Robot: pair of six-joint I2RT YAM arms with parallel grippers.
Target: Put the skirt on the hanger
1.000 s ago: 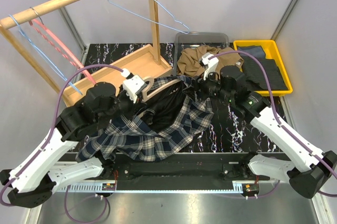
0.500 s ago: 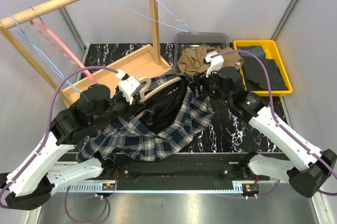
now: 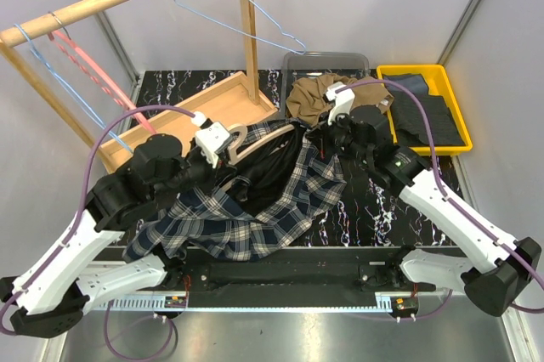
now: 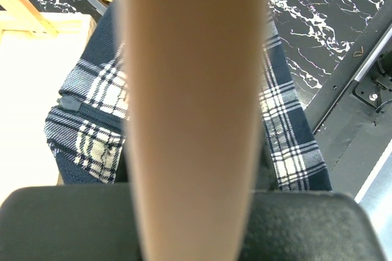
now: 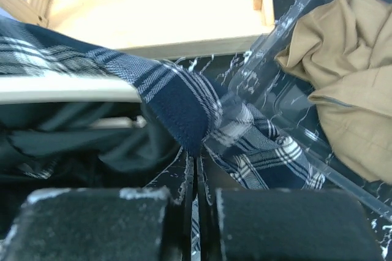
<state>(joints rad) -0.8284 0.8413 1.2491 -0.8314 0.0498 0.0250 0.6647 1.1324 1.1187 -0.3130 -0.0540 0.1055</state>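
Observation:
The tan skirt [image 3: 316, 94] lies crumpled in a clear bin [image 3: 327, 60] at the back; the right wrist view shows the skirt [image 5: 343, 83] to the right of my fingers. The light-blue wire hanger [image 3: 238, 14] hangs from the wooden rack, untouched. My left gripper [image 3: 223, 145] [image 4: 193, 212] is shut on a thick pale wooden hanger [image 4: 190, 89] that carries the plaid skirt [image 3: 246, 217]. My right gripper [image 3: 321, 132] [image 5: 196, 154] is shut, with a navy edge of the plaid skirt [image 5: 177, 95] pinched at its tips, just in front of the bin.
A wooden rack base tray [image 3: 187, 115] stands at the back left, with a pink hanger [image 3: 85, 65] and another blue one on its rod. A yellow tray [image 3: 422, 68] with dark grey folded cloth sits at the back right. The plaid skirt covers the table's middle.
My right gripper went from open to shut on the plaid skirt's edge near the bin. The left gripper with the wooden hanger shifted slightly and came back.

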